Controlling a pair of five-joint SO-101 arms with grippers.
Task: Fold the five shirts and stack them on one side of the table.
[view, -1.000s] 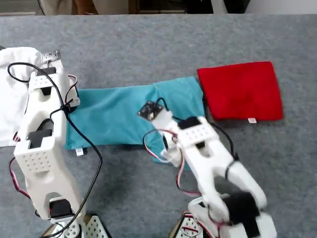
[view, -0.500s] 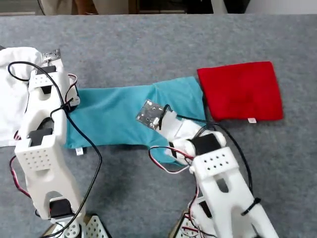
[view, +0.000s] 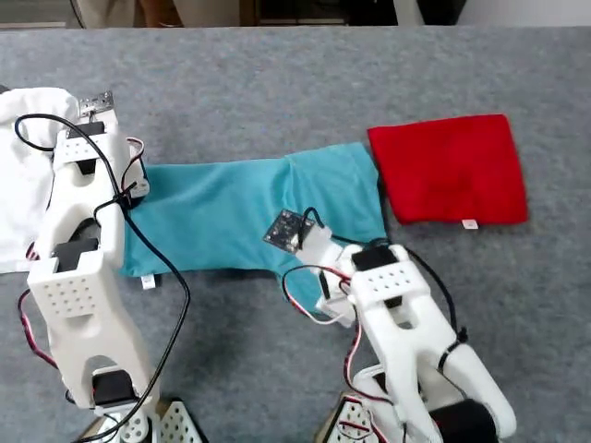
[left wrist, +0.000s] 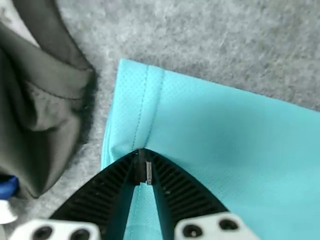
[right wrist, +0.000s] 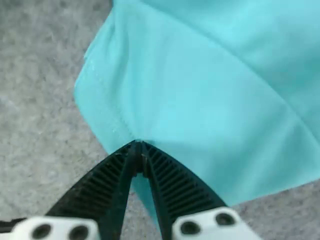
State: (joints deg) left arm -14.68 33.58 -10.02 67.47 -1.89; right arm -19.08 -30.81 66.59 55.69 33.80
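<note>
Now the left gripper (left wrist: 142, 164) and right gripper (right wrist: 138, 151) each pinch an edge of the teal shirt (view: 231, 212).

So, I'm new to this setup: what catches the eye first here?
A teal shirt stretches across the middle of the grey table, with the left end effector and the right end effector pinched shut on its edges. A folded red shirt sits at its right end, a white shirt at the left edge.

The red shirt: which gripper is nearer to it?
Right. The right gripper pinches the teal shirt near its end beside the red shirt; the left gripper holds its opposite end, farther away.
</note>
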